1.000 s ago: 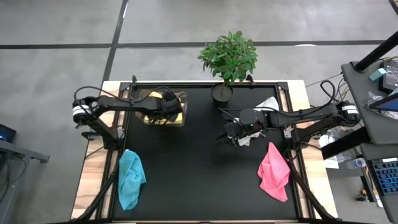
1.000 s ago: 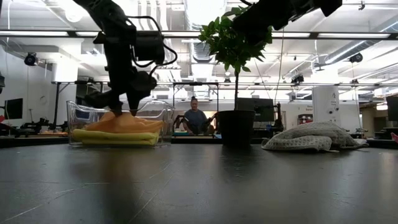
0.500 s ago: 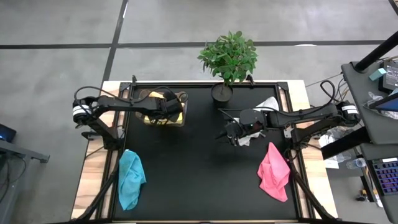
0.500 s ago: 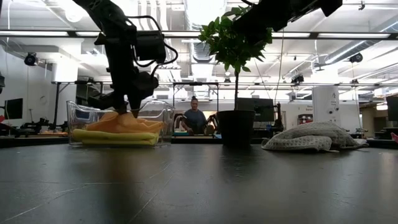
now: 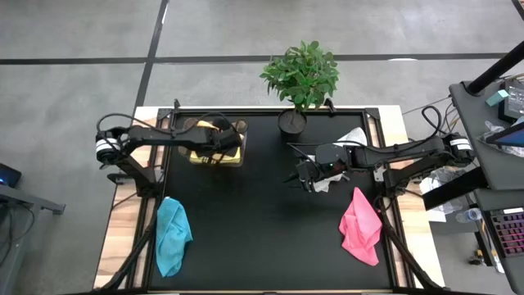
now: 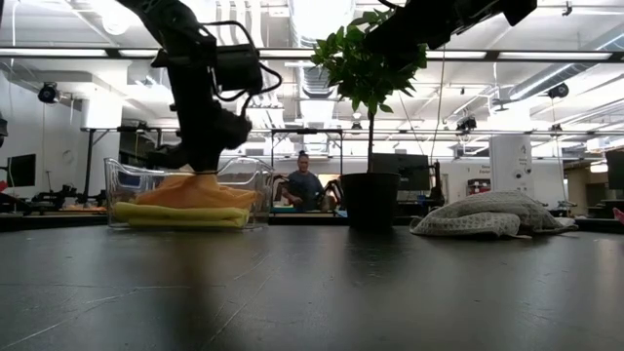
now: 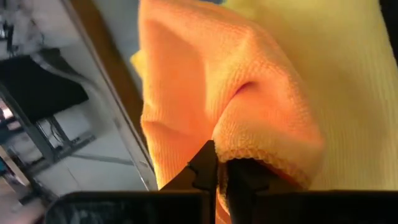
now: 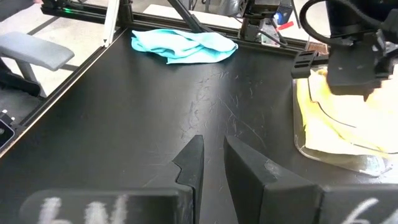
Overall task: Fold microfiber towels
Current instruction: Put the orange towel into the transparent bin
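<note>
- Leftmost, the teal towel (image 5: 172, 236) lies crumpled at the near left corner of the table (image 5: 262, 238), untouched and well apart from both arms.
- Next, the left gripper (image 5: 219, 144) is down inside the clear plastic box (image 6: 249, 175) at the far left, its fingers pressed together on a raised fold of the orange towel (image 7: 205, 106), which sits on top of the yellow towel (image 7: 329, 56) in that box.
- Judging by this, the step in hand is fetching a towel: the pinch is made, but the cloth has not yet left the box.
- So the next move calls for a straight lift clear of the box wall, taking care the yellow one does not drag along, then a carry to the open middle of the table.
- Rightward, the right gripper (image 8: 214, 158) hovers over the table's centre near the potted plant (image 5: 300, 78), fingers nearly together and holding nothing.
- Beyond it, the white-grey towel (image 6: 487, 214) lies heaped at the far right.
- Finally, the pink towel (image 5: 360, 227) lies rumpled at the near right.
</note>
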Available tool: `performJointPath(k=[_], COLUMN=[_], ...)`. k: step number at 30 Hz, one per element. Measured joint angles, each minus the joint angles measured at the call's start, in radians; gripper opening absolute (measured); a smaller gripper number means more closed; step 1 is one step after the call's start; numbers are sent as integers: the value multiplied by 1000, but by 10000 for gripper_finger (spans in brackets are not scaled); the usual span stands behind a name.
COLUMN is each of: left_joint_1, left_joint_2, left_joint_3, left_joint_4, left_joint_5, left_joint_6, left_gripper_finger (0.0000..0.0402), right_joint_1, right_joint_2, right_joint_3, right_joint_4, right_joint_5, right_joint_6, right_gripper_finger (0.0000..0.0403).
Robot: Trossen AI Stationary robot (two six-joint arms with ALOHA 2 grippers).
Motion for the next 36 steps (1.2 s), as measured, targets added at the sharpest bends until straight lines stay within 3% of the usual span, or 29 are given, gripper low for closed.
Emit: performJointPath(k=[8, 14, 21, 29, 33, 36], left_joint_1=[0, -2, -2, -1, 14, 60], left_joint_2=[-1, -4, -3, -55, -112, -156], left_joint_3=[98, 123, 108, 172, 209, 195], left_joint_4=[-71, -86, -110, -185, -217, -194], left_joint_5=[26, 242, 254, 264, 283, 378], left_joint_6=[-369, -537, -551, -405, -302, -255], left_gripper_finger=[2, 3, 74, 181, 192, 176], right_joint_1=[0, 0, 0, 0, 0, 0], right_joint_2=[0, 0, 0, 0, 0, 0], right_joint_3=[0, 0, 0, 0, 0, 0], right_joint_4=[0, 0, 0, 0, -2, -4], right_joint_5=[1, 9, 9, 10, 27, 28], right_joint_6=[0, 0, 0, 0, -1, -4], right_gripper_finger=[54, 54, 54, 54, 54, 54])
